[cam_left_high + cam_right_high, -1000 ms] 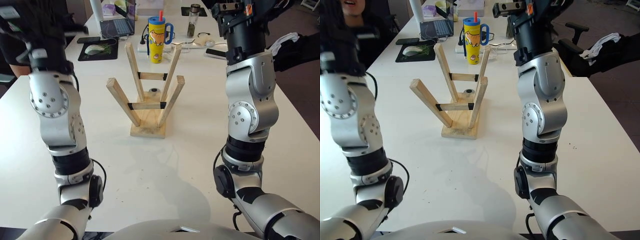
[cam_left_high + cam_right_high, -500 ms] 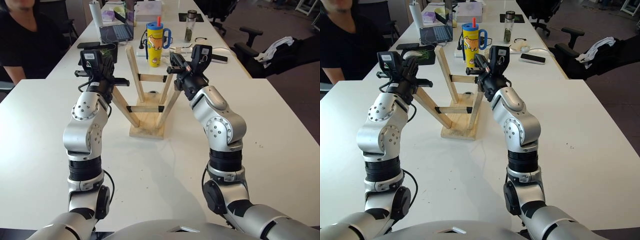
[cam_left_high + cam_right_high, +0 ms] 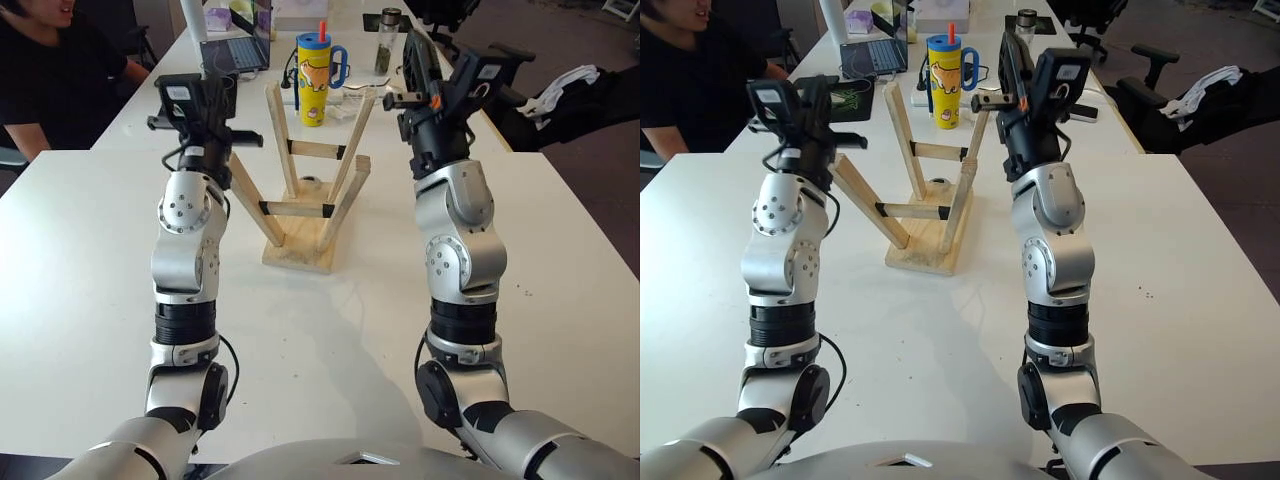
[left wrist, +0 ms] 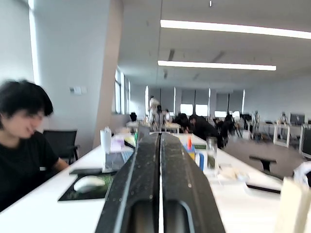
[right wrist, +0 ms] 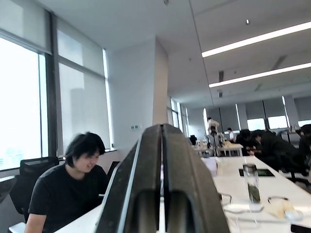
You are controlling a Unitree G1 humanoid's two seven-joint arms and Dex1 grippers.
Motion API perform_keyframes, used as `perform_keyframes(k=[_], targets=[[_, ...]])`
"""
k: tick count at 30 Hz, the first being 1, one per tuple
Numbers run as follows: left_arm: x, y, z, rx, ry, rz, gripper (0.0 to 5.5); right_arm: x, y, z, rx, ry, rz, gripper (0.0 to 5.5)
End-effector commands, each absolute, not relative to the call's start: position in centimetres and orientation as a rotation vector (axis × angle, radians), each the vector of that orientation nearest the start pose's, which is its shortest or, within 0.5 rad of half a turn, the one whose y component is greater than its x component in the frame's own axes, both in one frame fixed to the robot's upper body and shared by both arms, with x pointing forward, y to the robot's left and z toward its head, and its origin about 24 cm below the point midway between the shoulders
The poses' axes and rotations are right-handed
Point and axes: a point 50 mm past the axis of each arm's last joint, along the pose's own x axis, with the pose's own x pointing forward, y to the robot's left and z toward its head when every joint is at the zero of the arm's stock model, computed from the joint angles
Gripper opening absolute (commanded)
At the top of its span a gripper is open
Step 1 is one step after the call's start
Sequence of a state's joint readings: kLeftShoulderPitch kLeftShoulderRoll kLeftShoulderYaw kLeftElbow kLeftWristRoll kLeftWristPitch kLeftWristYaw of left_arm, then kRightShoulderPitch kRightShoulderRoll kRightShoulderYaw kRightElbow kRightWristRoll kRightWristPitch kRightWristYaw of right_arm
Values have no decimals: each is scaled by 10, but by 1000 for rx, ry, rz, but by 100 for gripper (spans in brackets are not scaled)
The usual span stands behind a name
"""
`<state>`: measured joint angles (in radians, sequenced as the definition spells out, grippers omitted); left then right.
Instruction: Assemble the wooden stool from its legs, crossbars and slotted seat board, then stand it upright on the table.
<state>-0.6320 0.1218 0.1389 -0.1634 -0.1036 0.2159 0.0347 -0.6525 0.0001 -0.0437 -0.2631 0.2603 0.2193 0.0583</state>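
Pale bare wood stool, smooth matt white table, glossy yellow plastic cup

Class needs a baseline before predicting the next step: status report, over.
Left gripper and right gripper shut, empty, raised. Pale wooden stool upside down on white table, all four legs splayed. Yellow cup behind it.

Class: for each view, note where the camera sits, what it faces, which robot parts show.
Left eye: on head, looking forward-down past left arm and right arm at upturned stool.
Right eye: beside it, sharing that scene.
Left wrist: on that wrist, facing along shut left fingers into the office.
Right wrist: likewise, along shut right fingers.
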Motion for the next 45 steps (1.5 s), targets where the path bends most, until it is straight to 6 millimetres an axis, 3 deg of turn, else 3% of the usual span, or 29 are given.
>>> perform_keyframes(k=[1, 4, 5, 7, 8, 9, 10, 12, 14, 16, 21, 24, 27, 29, 33, 36, 39, 45], targets=[[294, 157, 286, 6, -821, 16, 0, 287, -90, 277, 215, -755, 398, 2], [288, 155, 287, 47, -857, 17, 0, 283, -85, 277, 203, -765, 421, 2], [294, 154, 277, 66, -780, 15, 0, 290, -82, 266, 226, -677, 416, 2], [314, 157, 234, 54, -485, 31, 0, 311, -73, 219, 268, -344, 384, 2], [322, 155, 204, 48, -305, 4, 0, 318, -70, 185, 263, -135, 365, 2], [324, 158, 175, 0, -154, 22, 0, 318, -65, 147, 308, 94, 362, 2], [323, 158, 154, -22, -48, 21, 0, 315, -63, 122, 376, 251, 357, 2], [318, 155, 115, -71, 155, -20, 0, 304, -59, 90, 352, 425, 399, 2], [316, 147, 99, -74, 247, -84, 0, 303, -61, 87, 309, 434, 397, 2], [320, 147, 109, -64, 191, -81, 0, 313, -66, 108, 328, 311, 373, 2], [322, 157, 161, -67, -157, 11, 0, 328, -89, 186, 328, -197, 351, 2], [313, 166, 190, -82, -368, 59, 0, 327, -113, 208, 378, -367, 302, 2], [307, 168, 219, -75, -544, 45, 0, 326, -144, 206, 442, -425, 200, 2], [301, 163, 238, -79, -643, -24, 0, 329, -159, 194, 435, -389, 170, 2], [289, 140, 255, -154, -722, -318, 0, 337, -167, 167, 381, -273, 260, 2], [284, 129, 251, -284, -623, -634, 0, 339, -161, 156, 352, -231, 421, 2], [276, 137, 241, -371, -477, -880, 0, 339, -151, 148, 287, -207, 545, 2], [250, 166, 193, -154, -24, -1204, 0, 345, -129, 143, 154, -176, 698, 2]])
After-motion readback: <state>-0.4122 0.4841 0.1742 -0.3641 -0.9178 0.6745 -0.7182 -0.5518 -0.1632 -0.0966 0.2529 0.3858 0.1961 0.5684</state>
